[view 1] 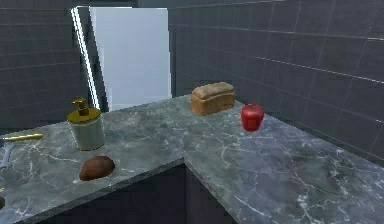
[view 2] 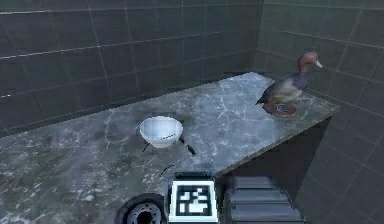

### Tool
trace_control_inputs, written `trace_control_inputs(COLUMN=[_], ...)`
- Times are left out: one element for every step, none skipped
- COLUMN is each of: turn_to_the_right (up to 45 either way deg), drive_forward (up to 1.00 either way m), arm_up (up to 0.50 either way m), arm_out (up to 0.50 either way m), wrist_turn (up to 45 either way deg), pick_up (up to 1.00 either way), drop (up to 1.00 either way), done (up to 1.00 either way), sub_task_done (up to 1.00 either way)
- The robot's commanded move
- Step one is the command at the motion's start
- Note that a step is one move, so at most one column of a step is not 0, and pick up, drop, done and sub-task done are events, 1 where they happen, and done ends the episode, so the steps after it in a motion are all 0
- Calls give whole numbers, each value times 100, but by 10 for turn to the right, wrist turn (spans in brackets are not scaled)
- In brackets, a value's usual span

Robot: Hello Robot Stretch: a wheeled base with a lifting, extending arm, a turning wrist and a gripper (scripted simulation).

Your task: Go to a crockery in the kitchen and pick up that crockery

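Observation:
A white bowl [view 2: 160,130] stands on the grey marble counter [view 2: 80,165] in the arm side view, near its middle. My gripper [view 2: 168,152] reaches up from the bottom edge. Its dark body [view 2: 145,212] sits left of a white marked square [view 2: 193,198], and thin dark fingers [view 2: 189,150] show at the bowl's near side. The bowl rests on the counter right at the gripper's far end, so I cannot tell whether the gripper holds anything.
A duck statue [view 2: 290,88] stands at the counter's right end by the tiled wall. In the forward view an L-shaped marble counter [view 1: 250,165] carries a bread loaf [view 1: 213,98], a red apple [view 1: 252,117], a yellowish jar [view 1: 85,125] and a brown lump [view 1: 96,167]. A white fridge [view 1: 125,55] stands behind.

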Motion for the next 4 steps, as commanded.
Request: trace_control_inputs(turn_to_the_right=[0,0,0,0], drive_forward=[0,0,0,0], arm_up=[0,0,0,0], arm_out=[24,0,0,0], wrist_turn=[0,450,450,450], pick_up=[0,0,0,0], drop=[0,0,0,0], done=[0,0,0,0], sub_task_done=[0,0,0,0])
